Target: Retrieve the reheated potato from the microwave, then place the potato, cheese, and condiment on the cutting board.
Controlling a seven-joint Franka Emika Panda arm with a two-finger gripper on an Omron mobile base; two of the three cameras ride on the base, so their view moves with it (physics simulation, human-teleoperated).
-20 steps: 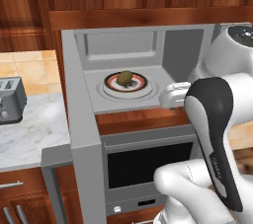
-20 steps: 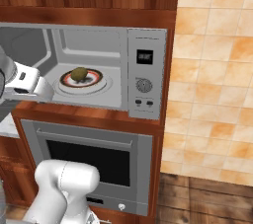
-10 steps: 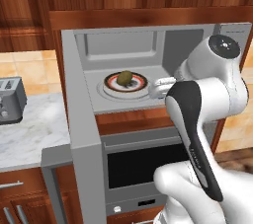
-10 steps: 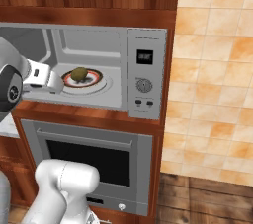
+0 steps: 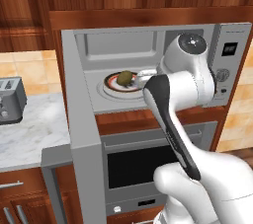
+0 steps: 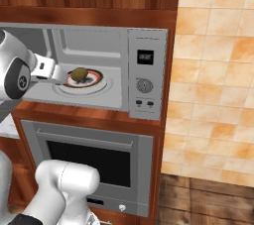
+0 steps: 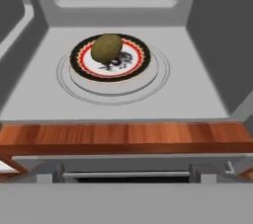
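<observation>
Since a second ago the arm has swung up and forward, bringing its hand from beside the opening to the mouth of the microwave, while the potato has stayed put on its plate.

One potato lies on one round plate with a dark rim and red band, a little left of centre, and the plate sits on the pale turntable ring of the oven floor. The gripper reaches in from the front, level with the plate; from the right base view its tip is near the plate's edge and just short of the potato, not touching it. In the hand view the potato lies straight ahead and slightly left, well inside the cavity, beyond the wooden ledge at the front. The jaws stand spread wide, with nothing between them.

From the left base view the arm rises out of the lower right, its dark forearm slanting up and to the left, and the white wrist bends over at the top so the hand points horizontally into the cavity.

One microwave door hangs open at the left. One control panel with a display and a dial is at the right. Below is one grey oven. One toaster stands on the marble tabletop to the left.
</observation>
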